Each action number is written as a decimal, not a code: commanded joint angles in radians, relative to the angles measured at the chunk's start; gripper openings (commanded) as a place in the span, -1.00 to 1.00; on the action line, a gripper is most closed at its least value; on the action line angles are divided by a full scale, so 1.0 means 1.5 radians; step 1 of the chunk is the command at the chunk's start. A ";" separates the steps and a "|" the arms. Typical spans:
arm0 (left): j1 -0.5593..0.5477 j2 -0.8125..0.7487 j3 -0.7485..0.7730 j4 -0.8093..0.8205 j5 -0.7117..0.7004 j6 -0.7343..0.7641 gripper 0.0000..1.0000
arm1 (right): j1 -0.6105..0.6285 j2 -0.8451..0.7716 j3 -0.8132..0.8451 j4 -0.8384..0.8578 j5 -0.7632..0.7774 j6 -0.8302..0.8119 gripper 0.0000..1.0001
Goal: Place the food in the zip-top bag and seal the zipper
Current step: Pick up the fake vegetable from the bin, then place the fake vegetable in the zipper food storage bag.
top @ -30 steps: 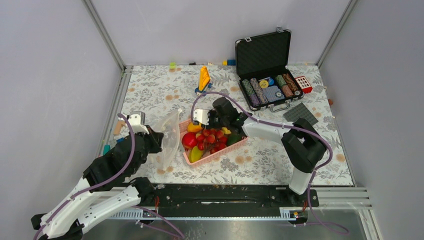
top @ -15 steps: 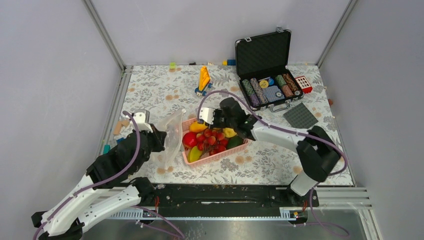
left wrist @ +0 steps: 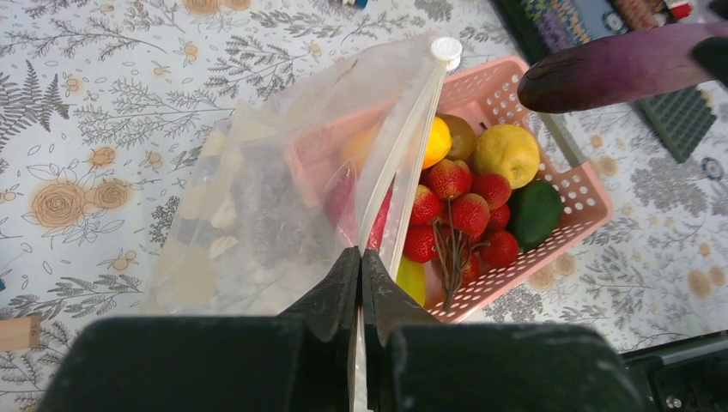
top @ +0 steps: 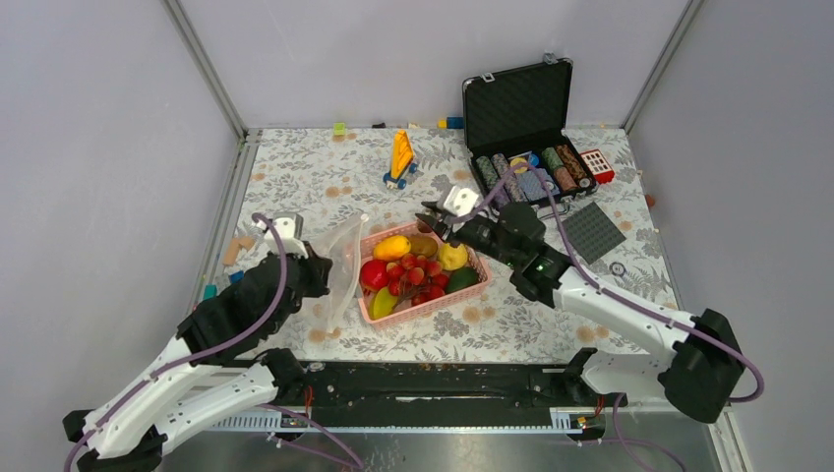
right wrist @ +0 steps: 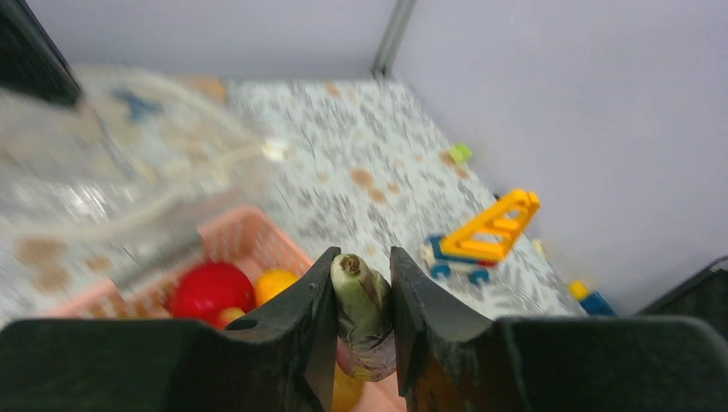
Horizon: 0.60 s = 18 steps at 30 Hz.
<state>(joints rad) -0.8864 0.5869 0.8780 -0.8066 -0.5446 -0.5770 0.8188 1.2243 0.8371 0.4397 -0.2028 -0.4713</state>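
Note:
The clear zip-top bag (top: 341, 264) stands open beside the pink basket's left end. My left gripper (top: 315, 272) is shut on its zipper strip (left wrist: 408, 146), pinching the mouth edge; the bag (left wrist: 257, 197) hangs in front of the closed jaws (left wrist: 360, 253). My right gripper (top: 436, 218) is shut on a purple eggplant with a green stem (right wrist: 360, 296), held above the basket's far side. The eggplant also shows in the left wrist view (left wrist: 618, 69). In the basket lie a yellow mango (top: 391, 246), a red apple (top: 372, 273), strawberries (top: 413, 270), a lemon (top: 451, 256) and a green avocado (top: 462, 278).
The pink slotted basket (top: 429, 306) sits mid-table. An open black case of poker chips (top: 521, 177) stands at the back right, a grey plate (top: 590, 226) beside it. A yellow toy crane (top: 400, 157) is at the back. Small blocks lie along the left and far edges.
My right gripper has risen out of the basket and swung right with the eggplant in it. My left gripper has shifted slightly right, still holding the bag's mouth.

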 commanded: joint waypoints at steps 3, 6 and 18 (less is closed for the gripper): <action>0.006 -0.057 0.020 0.031 0.000 -0.010 -1.00 | 0.007 -0.043 0.012 0.189 -0.097 0.358 -1.00; 0.008 -0.070 0.014 0.033 0.000 -0.011 -1.00 | 0.036 -0.024 0.013 0.275 -0.121 0.441 -1.00; 0.009 -0.081 0.011 0.032 0.014 -0.012 -1.00 | 0.154 0.175 0.125 0.403 -0.048 0.456 -1.00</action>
<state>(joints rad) -0.8776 0.4839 0.8780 -0.8062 -0.5438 -0.5880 1.0252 1.4109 0.9459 0.9123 -0.3283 0.1776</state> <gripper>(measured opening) 0.010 0.317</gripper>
